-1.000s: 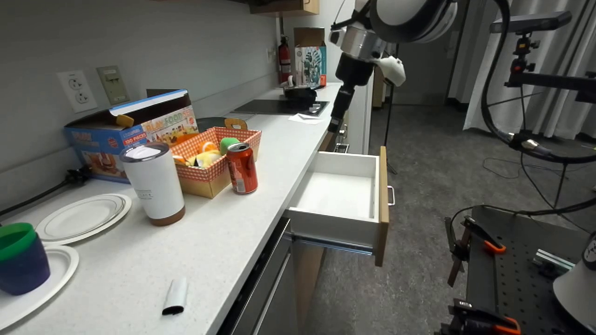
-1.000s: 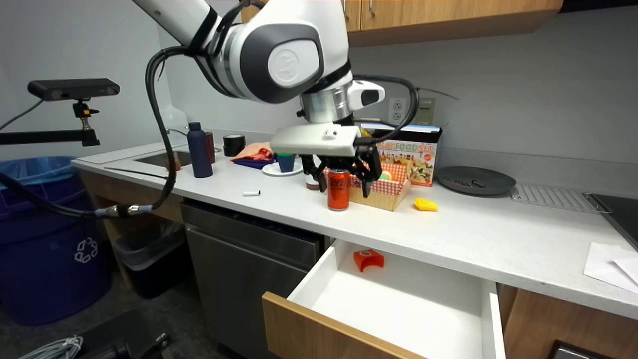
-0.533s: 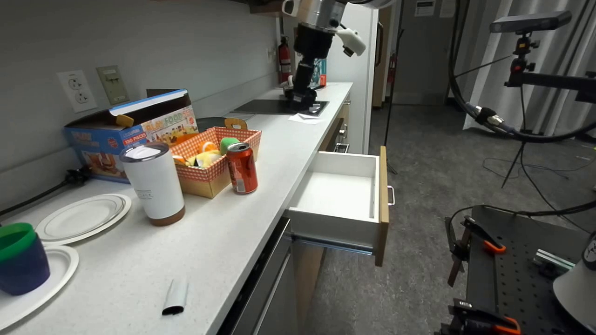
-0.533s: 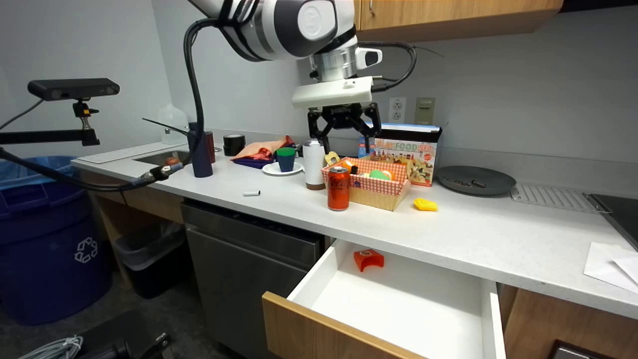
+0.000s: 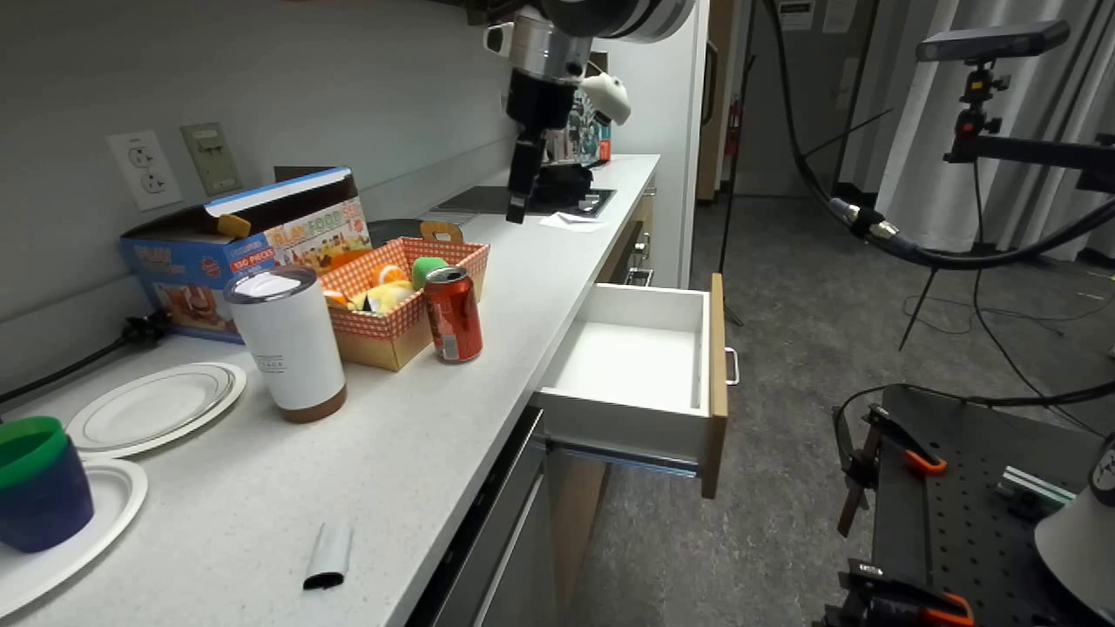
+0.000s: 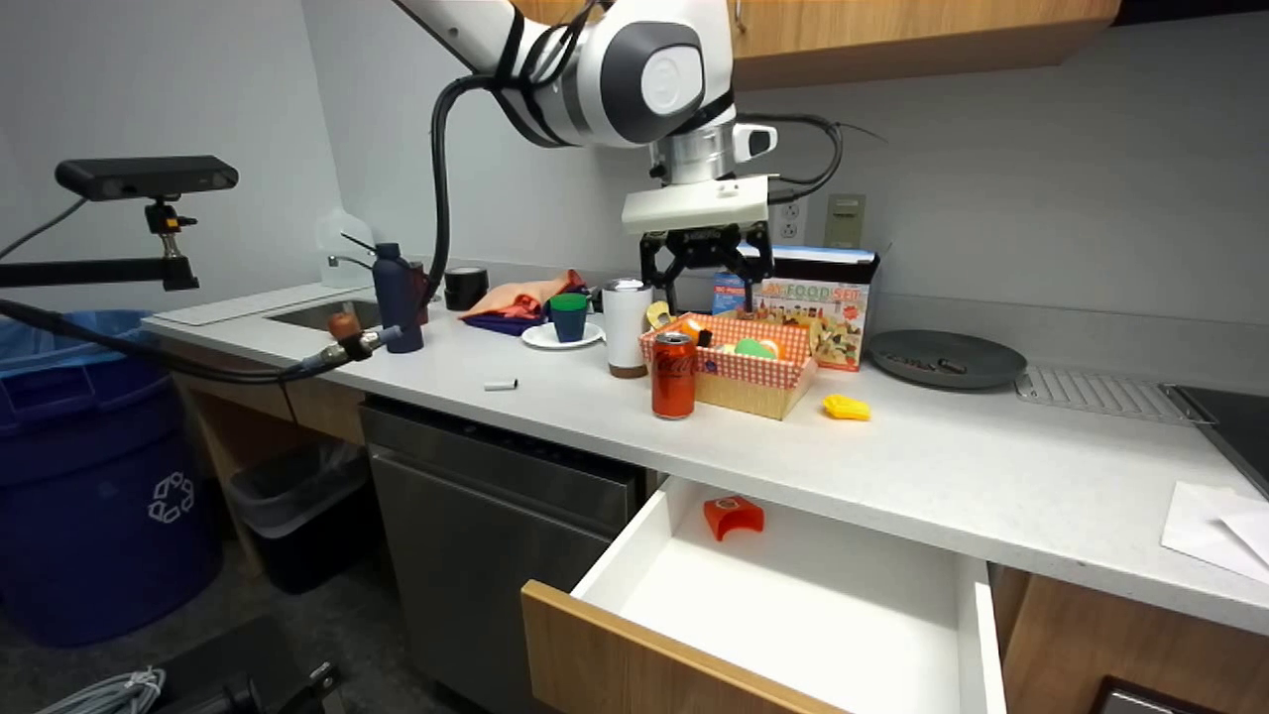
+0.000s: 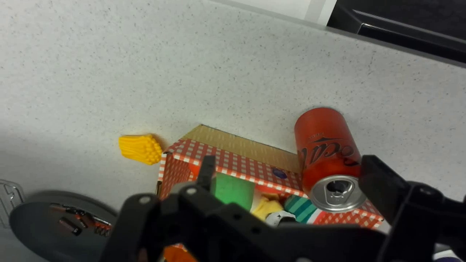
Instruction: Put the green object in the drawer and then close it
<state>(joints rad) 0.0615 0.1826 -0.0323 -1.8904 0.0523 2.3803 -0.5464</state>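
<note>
Lowered since 0.5 s ago, the fingers stand wide, clear of the green object.

The speckled desk filled most of the frame, its edge slanting across the top, with a white part of the drawer showing beyond it at top right of centre. The end effector stood along the bottom, its two fingers spread well apart. Low in the centre, the green object sat inside the red-checked basket, its lower part hidden by the end effector. The red can stood just beside the basket, right of centre. A yellow piece lay near the basket's left corner, and a dark pan occupied the lower left.
</note>
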